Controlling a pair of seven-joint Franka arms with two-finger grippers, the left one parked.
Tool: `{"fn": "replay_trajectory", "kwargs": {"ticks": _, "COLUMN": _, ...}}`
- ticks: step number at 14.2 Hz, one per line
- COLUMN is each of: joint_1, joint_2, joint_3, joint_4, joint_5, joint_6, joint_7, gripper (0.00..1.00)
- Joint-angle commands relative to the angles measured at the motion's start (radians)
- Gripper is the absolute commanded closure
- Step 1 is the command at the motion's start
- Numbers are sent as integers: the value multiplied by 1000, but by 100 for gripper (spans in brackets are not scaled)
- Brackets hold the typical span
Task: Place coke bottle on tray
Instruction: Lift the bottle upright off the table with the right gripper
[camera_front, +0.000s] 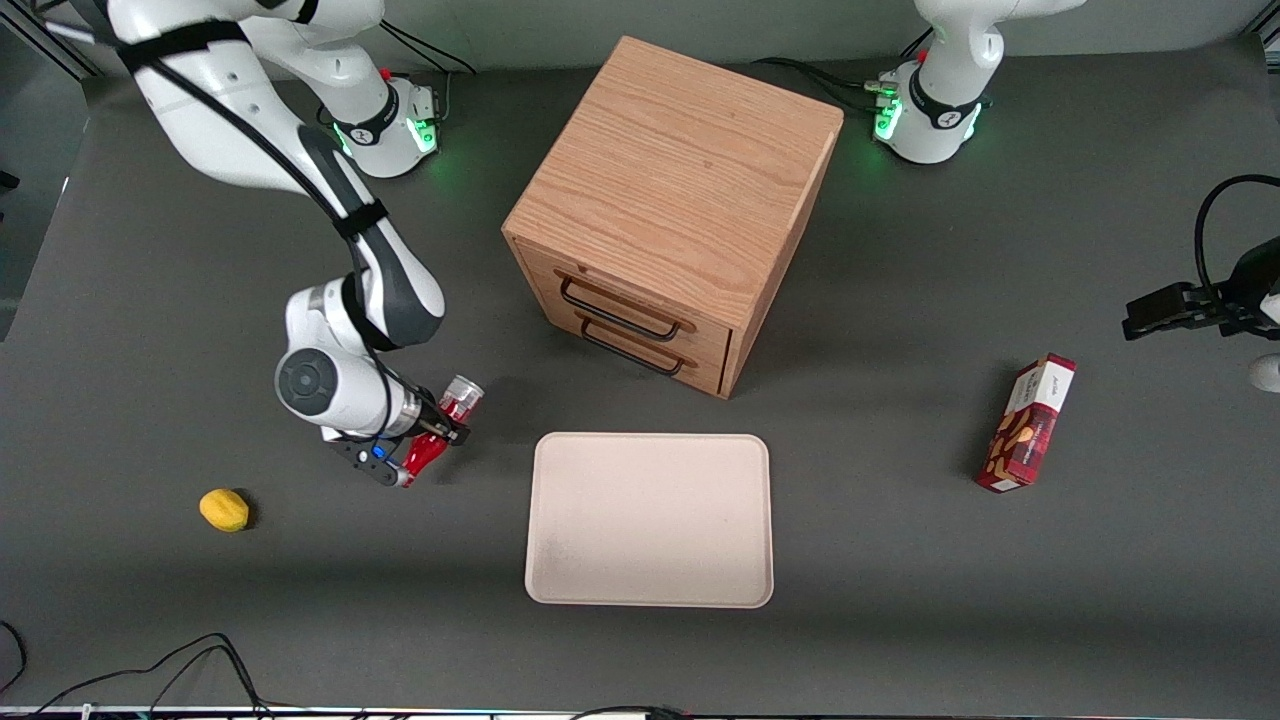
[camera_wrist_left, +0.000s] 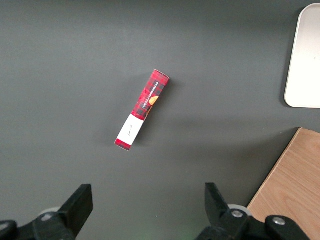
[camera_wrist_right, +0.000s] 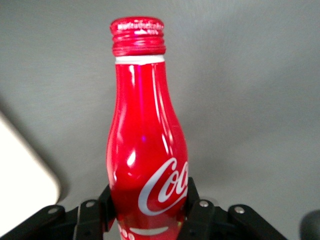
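The right arm's claw (camera_front: 437, 432) is clamped on the small red contoured coke bottle (camera_front: 443, 428), which lies tilted in the grip, its clear silvery base toward the upper right and its narrow red neck toward the lower left of the front view. The claw hangs above the dark grey table (camera_front: 900, 600), in the left half of that frame, just beside the flat pale beige-pink tray (camera_front: 650, 520), which sits low in the middle.

To do this step well, the arm should probably carry the bottle over the tray's middle, turn it upright or lay it flat, lower it until it touches, and only then release, because a round bottle can roll.

In the right wrist view the bottle (camera_wrist_right: 147, 150) shows white script, "Co" readable. The red rectangular snack box (camera_front: 1028, 424) has writing too small to read.
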Motion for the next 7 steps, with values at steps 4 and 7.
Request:
{"fn": "replay_trajectory", "kwargs": {"ticks": 4, "joint_1": 1, "joint_2": -6, "joint_3": 10, "joint_4": 453, "joint_5": 10, "joint_6": -337, "joint_7": -158, "gripper": 100}}
{"fn": "replay_trajectory", "kwargs": {"ticks": 7, "joint_1": 45, "joint_2": 134, "joint_3": 58, "joint_4": 661, "joint_5": 11, "joint_6": -336, "joint_7": -194, "gripper": 100}}
